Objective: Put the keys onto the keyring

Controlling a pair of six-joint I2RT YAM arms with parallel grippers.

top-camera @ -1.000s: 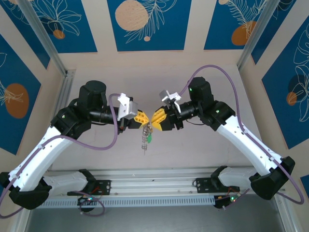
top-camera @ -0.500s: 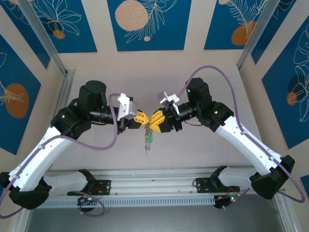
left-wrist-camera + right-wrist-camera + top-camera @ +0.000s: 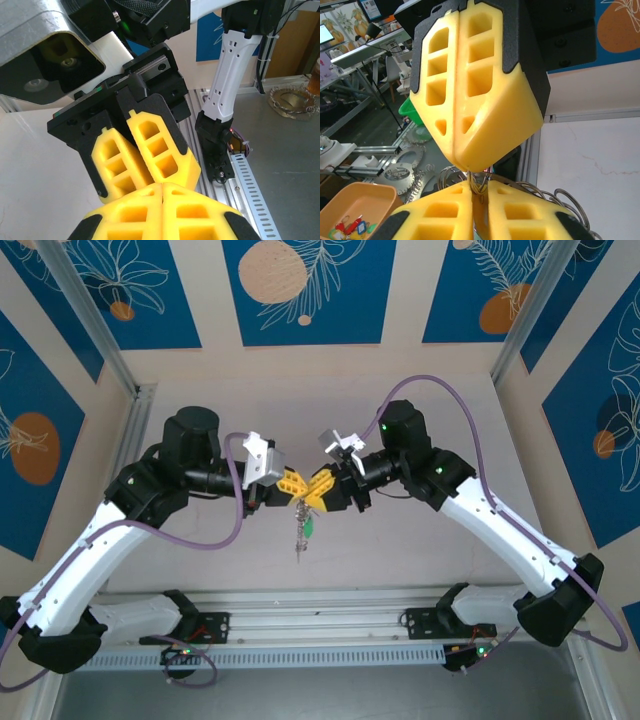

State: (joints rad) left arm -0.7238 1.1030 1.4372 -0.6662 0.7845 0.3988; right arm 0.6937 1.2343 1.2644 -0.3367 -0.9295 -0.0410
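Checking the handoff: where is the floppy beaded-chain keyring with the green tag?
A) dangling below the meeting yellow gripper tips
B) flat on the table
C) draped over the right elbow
A: the keyring hangs straight down from where the left gripper and right gripper meet tip to tip.

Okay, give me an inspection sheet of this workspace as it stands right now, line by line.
Surface: pale matt table.
Job's things: keyring with green tag hangs from the left pincer; its rings sit at the part-open right pincer.
Clutter: coiled-wire ring and amber cup on the grey surface past the rail.
Grippers: left shut, right part open, tip to tip above the table.
Cables: purple cables loop free off both arms.
Surroundings: blue leaf-print panels; aluminium rail at the near edge.
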